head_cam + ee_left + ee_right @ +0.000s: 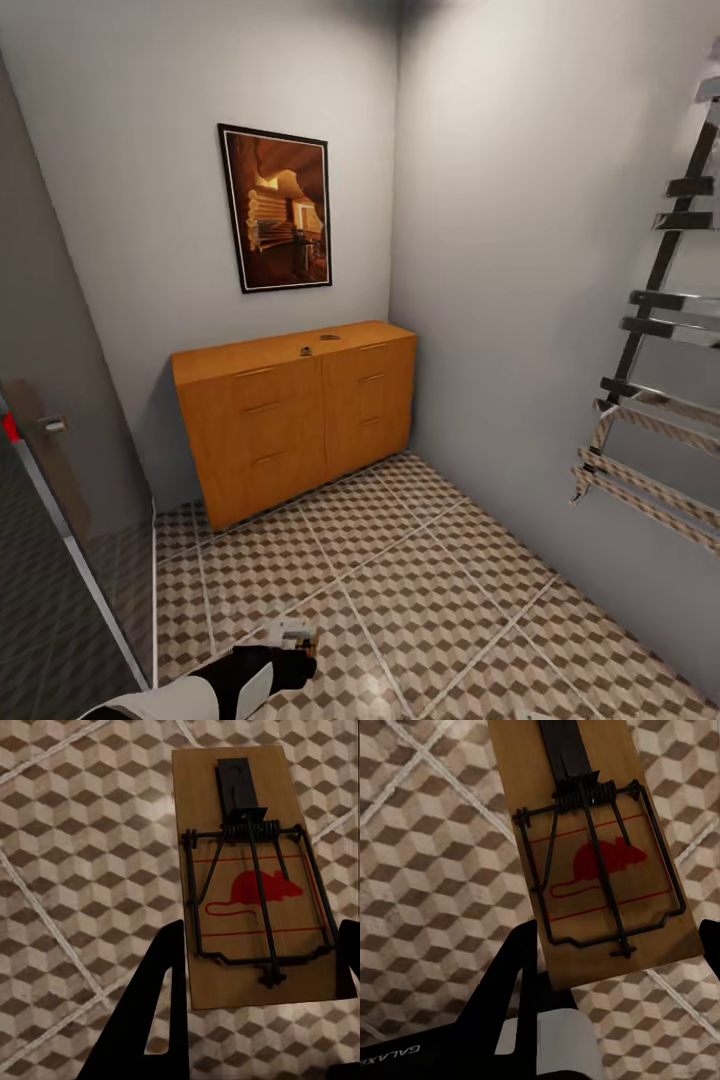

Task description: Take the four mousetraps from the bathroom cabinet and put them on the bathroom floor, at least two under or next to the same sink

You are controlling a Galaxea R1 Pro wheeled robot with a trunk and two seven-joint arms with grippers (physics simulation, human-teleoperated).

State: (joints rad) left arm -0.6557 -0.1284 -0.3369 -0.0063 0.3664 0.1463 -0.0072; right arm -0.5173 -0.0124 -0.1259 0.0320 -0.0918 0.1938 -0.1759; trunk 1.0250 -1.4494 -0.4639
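Observation:
In the left wrist view a mousetrap [251,877], a wooden board with a wire spring and a red mouse print, sits between the black fingers [161,1005] of my left gripper [259,979], above the cube-pattern bathroom floor [82,855]. My right gripper [619,960] is shut on a second mousetrap [592,862] in the same way, over the floor tiles [427,870]. In the head view my left gripper [295,638] hangs low over the bathroom floor [420,580]. The orange-brown cabinet [300,420] stands in the far corner, drawers closed. Two small dark flat things [305,351] lie on its top, too small to identify.
A chrome ladder towel rail [650,400] juts from the right wall. A door [50,480] stands at the left edge. A framed picture [277,208] hangs above the cabinet. Open tiled floor lies between me and the cabinet.

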